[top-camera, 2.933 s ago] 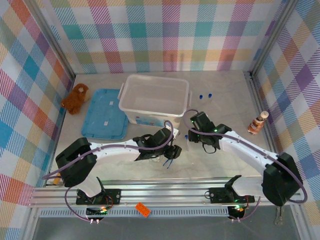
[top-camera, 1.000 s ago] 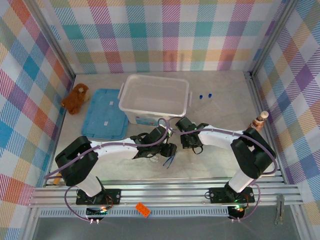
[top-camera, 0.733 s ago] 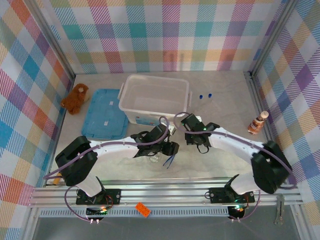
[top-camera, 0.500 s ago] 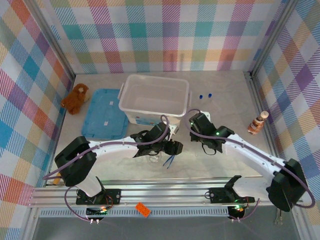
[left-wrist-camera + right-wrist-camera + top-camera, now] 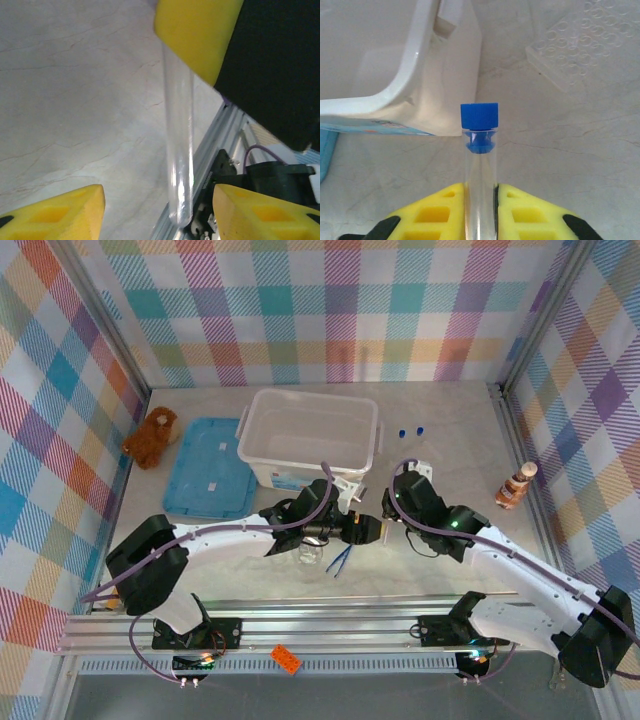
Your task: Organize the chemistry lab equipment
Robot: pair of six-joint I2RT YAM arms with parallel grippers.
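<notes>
My right gripper (image 5: 480, 200) is shut on a thin clear test tube (image 5: 480, 165), whose blue cap (image 5: 479, 115) sticks out past the yellow fingertips. In the left wrist view the same test tube (image 5: 179, 150) hangs down between my left gripper's (image 5: 160, 212) open fingers (image 5: 55, 212), touching neither pad. From above, the left gripper (image 5: 362, 531) and right gripper (image 5: 388, 519) meet in front of the white bin (image 5: 372, 440). A clear glass jar (image 5: 312, 552) and blue tweezers (image 5: 338, 560) lie just below the left gripper. Two more blue-capped tubes (image 5: 410, 432) lie right of the bin.
A blue lid (image 5: 210, 468) lies left of the bin, with a brown plush toy (image 5: 150, 435) beyond it. A striped bottle figure (image 5: 515, 485) stands at the right wall. A clear dimpled plate (image 5: 585, 47) lies near the bin's corner. An orange brick (image 5: 285, 658) sits on the front rail.
The right gripper has lifted the tube and turned it toward the left gripper. The left gripper has swung right and now brackets the tube, uncovering the glass jar and tweezers.
</notes>
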